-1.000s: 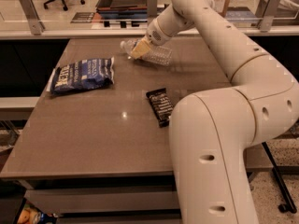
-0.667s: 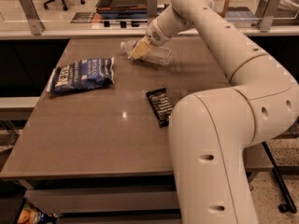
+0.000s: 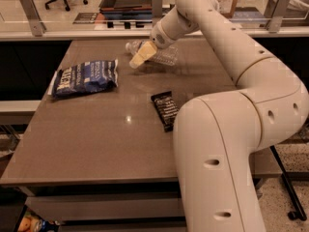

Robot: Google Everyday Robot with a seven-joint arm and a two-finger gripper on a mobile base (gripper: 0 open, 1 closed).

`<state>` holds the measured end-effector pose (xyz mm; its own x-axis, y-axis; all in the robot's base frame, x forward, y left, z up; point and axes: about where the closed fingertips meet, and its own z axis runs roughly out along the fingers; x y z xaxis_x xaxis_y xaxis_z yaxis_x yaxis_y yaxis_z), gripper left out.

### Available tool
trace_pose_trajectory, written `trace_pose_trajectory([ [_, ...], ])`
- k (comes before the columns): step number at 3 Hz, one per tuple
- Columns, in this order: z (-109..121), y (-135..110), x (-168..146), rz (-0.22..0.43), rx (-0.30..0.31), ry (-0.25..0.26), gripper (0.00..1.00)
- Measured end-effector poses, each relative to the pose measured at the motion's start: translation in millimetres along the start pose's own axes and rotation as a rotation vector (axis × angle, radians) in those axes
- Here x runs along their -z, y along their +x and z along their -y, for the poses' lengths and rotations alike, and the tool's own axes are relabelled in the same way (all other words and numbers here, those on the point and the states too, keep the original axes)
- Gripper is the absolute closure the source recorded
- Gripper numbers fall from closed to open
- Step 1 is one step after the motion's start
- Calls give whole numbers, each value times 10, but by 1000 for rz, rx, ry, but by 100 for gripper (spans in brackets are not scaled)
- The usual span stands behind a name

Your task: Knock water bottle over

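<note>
From where I stand, the brown table [image 3: 96, 134] carries 3 things. Farthest left is a blue chip bag [image 3: 84, 76], lying flat and well apart from the rest. Moving right, toward the far edge, the water bottle [image 3: 166, 56] lies on its side, its white cap [image 3: 129, 46] pointing left and its clear ribbed body running off to the right. It looks knocked over already, so I judge the task done or all but done.

The gripper [image 3: 143, 55] hangs low over the bottle, in front of its neck end, touching it or just beside it. I cannot tell how far it is open, and I see nothing held in it.

Nearer to me and a little right, a black snack bar [image 3: 165, 109] lies flat, clear of the bottle. The pale arm [image 3: 251, 81] fills the right side, arching from the base in the foreground across to the far edge.

The bottle seems light, and how much water is in it I cannot make out. The thin ribbed plastic would flex under a squeeze, and the smooth round wall would slip. On its side it will roll freely on this hard top, possibly toward the far edge. If it needed another nudge, a sideways push on the stiffer shoulder by the cap would serve better than a grip
</note>
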<state>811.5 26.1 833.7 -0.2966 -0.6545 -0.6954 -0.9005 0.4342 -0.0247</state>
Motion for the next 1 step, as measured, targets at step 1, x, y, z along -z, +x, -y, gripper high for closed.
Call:
trace_pose_trajectory([
  [1, 0, 0, -1, 0, 0, 0, 0],
])
